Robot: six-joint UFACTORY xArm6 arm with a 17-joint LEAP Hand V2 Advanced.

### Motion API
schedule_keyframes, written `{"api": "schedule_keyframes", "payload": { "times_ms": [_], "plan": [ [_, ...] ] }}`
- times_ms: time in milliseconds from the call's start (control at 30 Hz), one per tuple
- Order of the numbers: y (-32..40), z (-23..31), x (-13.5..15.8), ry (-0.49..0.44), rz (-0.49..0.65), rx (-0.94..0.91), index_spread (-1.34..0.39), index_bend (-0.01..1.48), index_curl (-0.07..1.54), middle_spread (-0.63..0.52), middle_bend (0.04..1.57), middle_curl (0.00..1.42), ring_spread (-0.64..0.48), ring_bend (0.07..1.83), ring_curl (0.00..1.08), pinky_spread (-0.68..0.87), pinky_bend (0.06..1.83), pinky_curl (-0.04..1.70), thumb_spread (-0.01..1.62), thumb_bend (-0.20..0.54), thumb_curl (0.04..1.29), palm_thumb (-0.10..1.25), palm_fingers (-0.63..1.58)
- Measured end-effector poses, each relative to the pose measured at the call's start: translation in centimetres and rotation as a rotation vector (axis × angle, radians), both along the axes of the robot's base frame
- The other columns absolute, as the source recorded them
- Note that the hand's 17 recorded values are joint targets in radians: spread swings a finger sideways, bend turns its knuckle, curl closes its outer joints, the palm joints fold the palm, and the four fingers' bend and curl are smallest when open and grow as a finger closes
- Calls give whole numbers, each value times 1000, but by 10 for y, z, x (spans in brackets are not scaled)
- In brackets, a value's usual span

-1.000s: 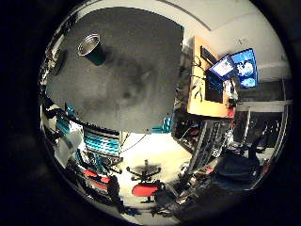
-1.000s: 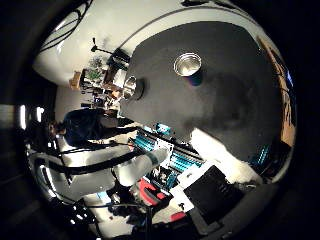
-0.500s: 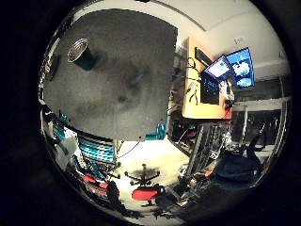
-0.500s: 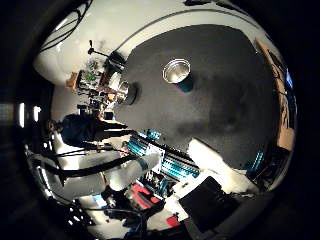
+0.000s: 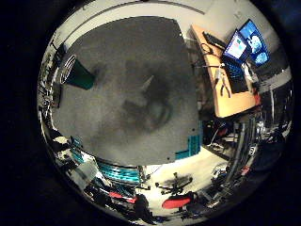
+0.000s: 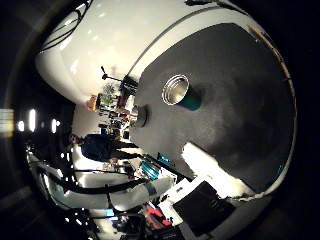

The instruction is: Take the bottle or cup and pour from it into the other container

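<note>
The dark grey table (image 5: 141, 136) fills most of both palm views, w/ soft shadows on its middle. Beside one edge stands an orange desk (image 5: 221, 101) carrying lit monitors (image 5: 244, 44). On the floor past the table's near edge, a red office chair (image 5: 176, 202) is seen.

A white part of the robot juts in front of the table's edge, in the thumb-side view. The green cup (image 6: 181, 93) stands upright on the table, approx. near a far edge, open mouth w/ shiny metal inside turned to the camera; it is well apart from the palm. A small round dark object (image 6: 139, 116) sits at the table corner, near the cup but not touching.

The robot hand does not show in either view, so its finger state: I cannot tell.
</note>
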State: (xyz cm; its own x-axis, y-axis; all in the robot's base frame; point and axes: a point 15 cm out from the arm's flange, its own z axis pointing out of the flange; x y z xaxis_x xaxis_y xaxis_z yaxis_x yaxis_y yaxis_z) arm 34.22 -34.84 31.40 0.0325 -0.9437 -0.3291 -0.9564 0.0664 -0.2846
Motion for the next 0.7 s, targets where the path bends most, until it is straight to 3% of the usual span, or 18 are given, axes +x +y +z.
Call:
{"api": "schedule_keyframes", "payload": {
  "times_ms": [400, 700],
  "plan": [
    [28, -71, 23, -142, -23, 308, -191, 145, 230, 126, 197, 327, 174, 321, 265, 392, 472, 316, 970, -29, 307, 596, -8],
    [38, -112, 34, -157, -48, 434, -189, 143, 231, 126, 197, 330, 172, 327, 266, 393, 477, 317, 948, -31, 297, 543, -5]
  ]
}}
